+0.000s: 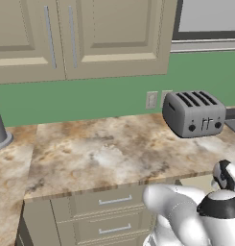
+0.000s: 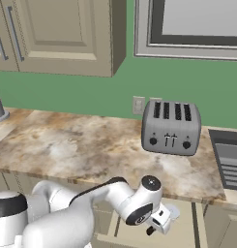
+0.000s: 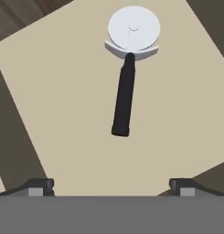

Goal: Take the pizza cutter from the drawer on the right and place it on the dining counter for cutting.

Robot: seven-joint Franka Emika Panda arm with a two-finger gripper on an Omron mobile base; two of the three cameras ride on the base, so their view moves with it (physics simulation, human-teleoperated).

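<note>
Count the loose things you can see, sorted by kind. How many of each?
Pizza cutter lying in the open drawer: 1
Toaster on the worktop: 1
Total: 2

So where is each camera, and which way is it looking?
Left base view: behind the arm on its left, facing the worktop and toaster; arm at lower right.
Right base view: behind on the right, facing the same toaster; arm at lower left, gripper over the drawer.
Hand view: on the hand, looking down into the drawer at the pizza cutter; open fingertips at the bottom.
Both base views share toaster and worktop.
</note>
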